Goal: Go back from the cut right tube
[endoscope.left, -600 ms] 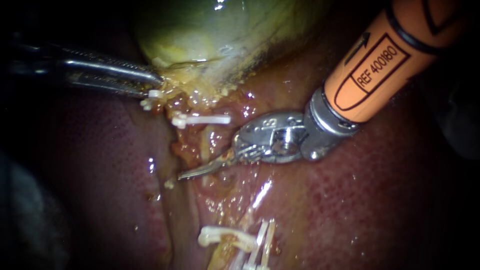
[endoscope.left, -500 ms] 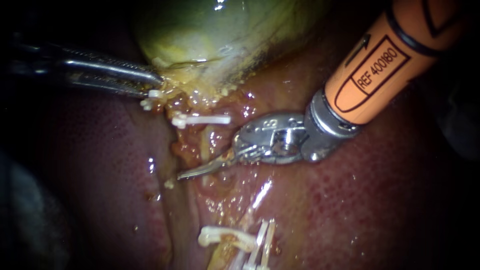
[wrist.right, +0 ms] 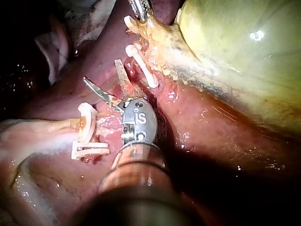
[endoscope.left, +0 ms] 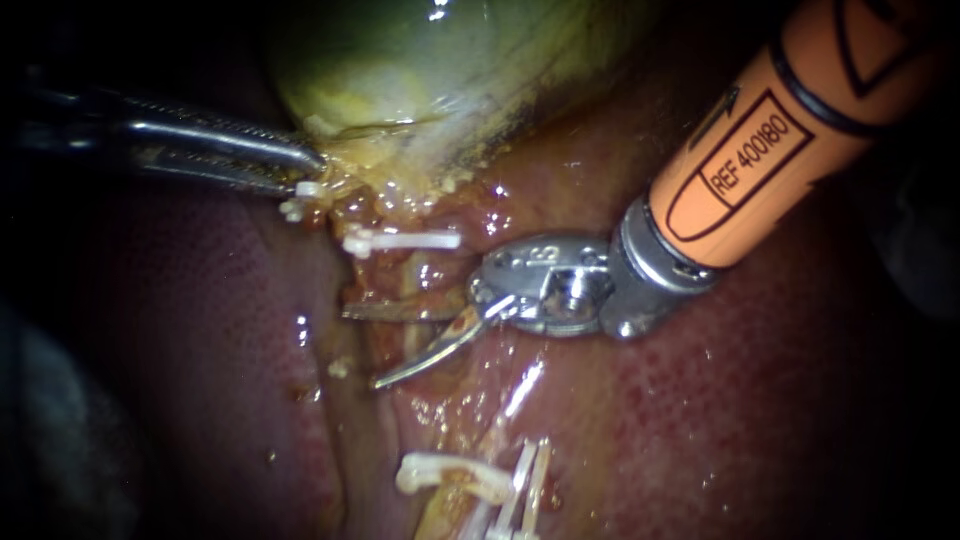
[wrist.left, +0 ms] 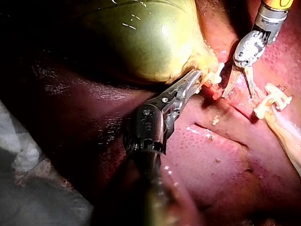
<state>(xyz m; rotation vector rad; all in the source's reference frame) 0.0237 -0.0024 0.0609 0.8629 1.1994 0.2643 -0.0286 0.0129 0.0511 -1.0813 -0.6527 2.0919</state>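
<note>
My right instrument (endoscope.left: 362, 348) comes in from the upper right on an orange shaft. Its two thin blades stand open over the yellowish tube stump (endoscope.left: 409, 283), one lying across it and one angled away below. A white clip (endoscope.left: 400, 240) sits on the tube just above the blades, and further clips (endoscope.left: 450, 474) lie lower down. My left instrument (endoscope.left: 312, 163) enters from the left, its jaws shut on tissue at the neck of the green-yellow gallbladder (endoscope.left: 420, 60). The right wrist view shows the open blades (wrist.right: 101, 70) between the clips (wrist.right: 141, 63). The left wrist view shows the left jaws (wrist.left: 200, 77) gripping.
Dark red liver (endoscope.left: 700, 420) surrounds the work area and lies under both instruments. A small clip (endoscope.left: 296, 205) sits right beside the left jaws. Wet yellowish tissue scraps (endoscope.left: 440, 410) run between the upper and lower clips. Pale gauze-like material (wrist.left: 28, 188) lies beside the left shaft.
The right instrument's blades, lying together across the tube before, have opened wide. Its wrist shifted slightly. The left instrument and the clips have stayed put.
</note>
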